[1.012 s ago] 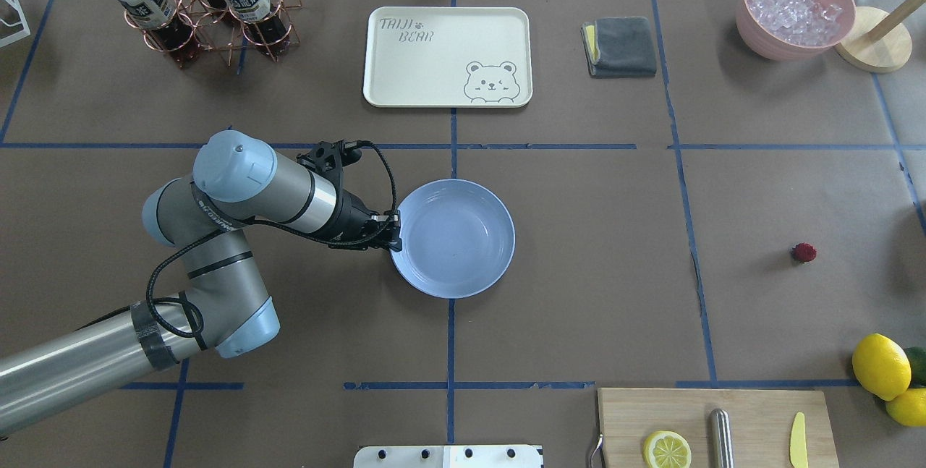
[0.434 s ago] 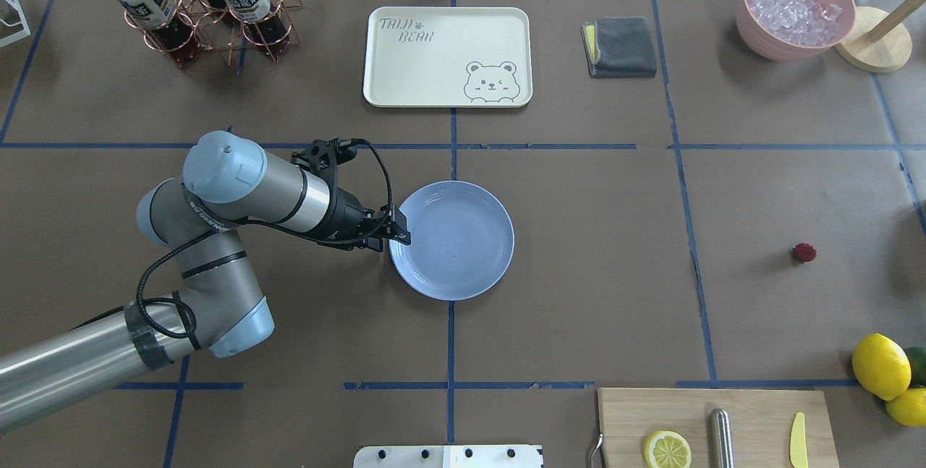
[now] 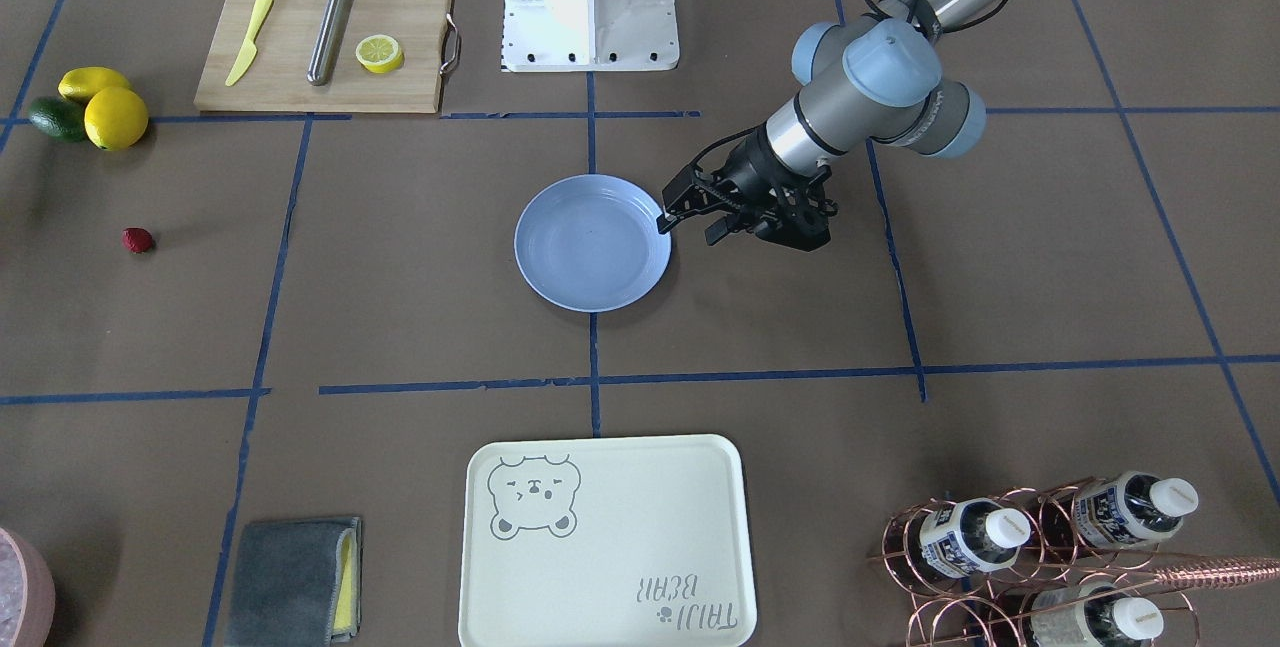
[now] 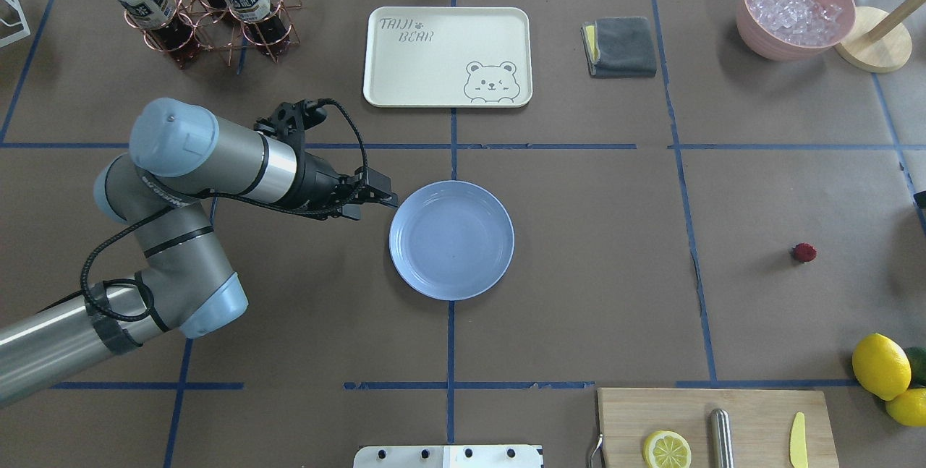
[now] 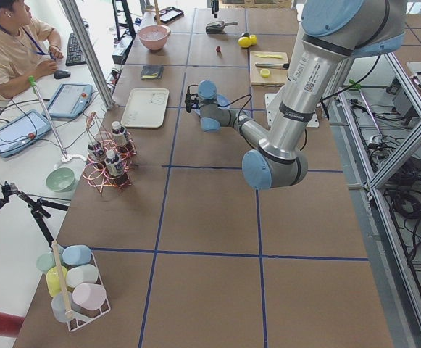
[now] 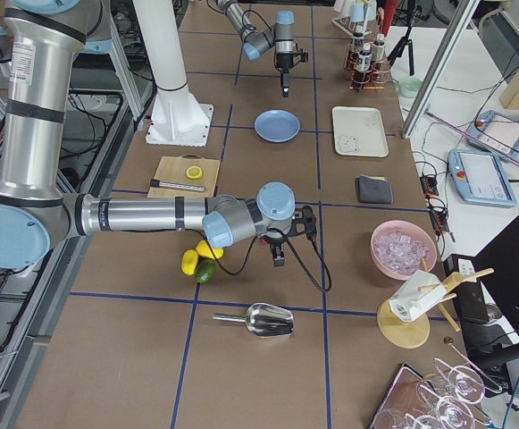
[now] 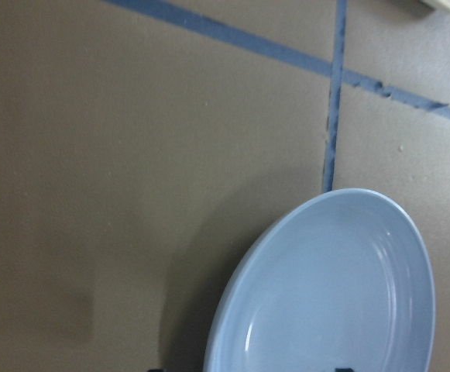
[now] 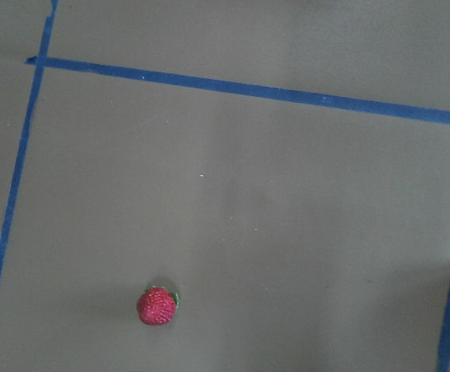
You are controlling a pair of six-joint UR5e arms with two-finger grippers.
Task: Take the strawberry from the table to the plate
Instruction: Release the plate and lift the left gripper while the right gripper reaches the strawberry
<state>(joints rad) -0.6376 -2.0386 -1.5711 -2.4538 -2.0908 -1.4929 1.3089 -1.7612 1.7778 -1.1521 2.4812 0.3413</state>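
The strawberry (image 4: 804, 252) lies on the brown paper of the table (image 4: 579, 294), on the robot's right side and well apart from the light-blue plate (image 4: 452, 239), which sits near the middle where two blue tape lines cross. Two lemons (image 4: 880, 365) rest near the table's edge, nearer the robot than the berry, and a wooden cutting board (image 4: 712, 424) lies beside them. The left arm reaches in over the table, and the left gripper (image 4: 375, 204) hangs just beside the plate's rim on the robot's left, its fingers spread apart and grasping nothing; in the front-facing view one fingertip sits over the rim's edge while the other stands over bare paper. The left wrist camera looks down on the plate's rim and the tape cross beyond it. The right wrist camera shows the strawberry alone on the paper inside a taped square, its red body upright with a bit of green at one side. The right gripper (image 6: 279, 259) shows clearly only in the side view, pointing down over the table near the lemons, and it is open
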